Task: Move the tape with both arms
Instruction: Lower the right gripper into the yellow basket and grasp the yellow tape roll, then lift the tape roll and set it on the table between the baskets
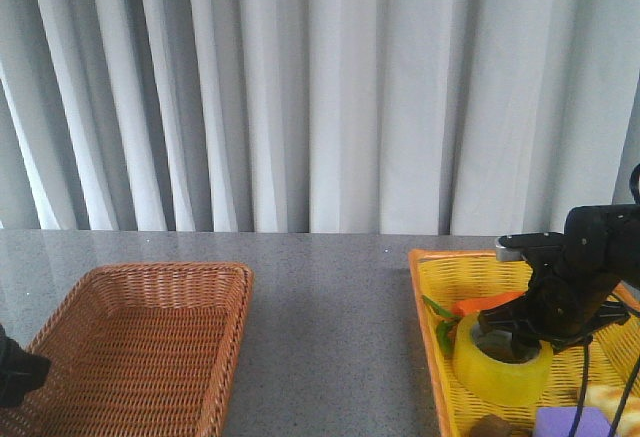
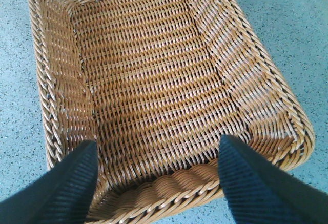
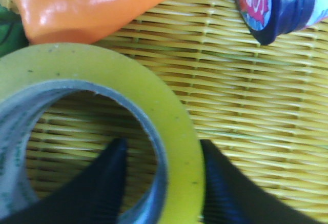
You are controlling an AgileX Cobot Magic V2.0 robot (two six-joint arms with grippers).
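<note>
The tape (image 1: 502,369), a wide yellow roll, lies flat in the yellow tray (image 1: 428,292) at the right. My right gripper (image 1: 512,339) reaches down onto it. In the right wrist view the right gripper (image 3: 163,144) is open and straddles the wall of the tape (image 3: 154,96): one finger is inside the core with a gap to the inner wall, and the other is against the outer yellow side. My left gripper (image 2: 157,142) is open and holds nothing. It hangs over the near end of a brown wicker basket (image 2: 169,185). Only a black part of the left arm (image 1: 15,372) shows in the front view.
The brown wicker basket (image 1: 240,287) sits at the left. The yellow tray also holds an orange carrot-like toy (image 1: 490,305) (image 3: 92,3) beside the tape, a dark-capped can (image 3: 279,3), a purple block (image 1: 570,422) and a brown piece (image 1: 490,425). Grey curtains hang behind the table.
</note>
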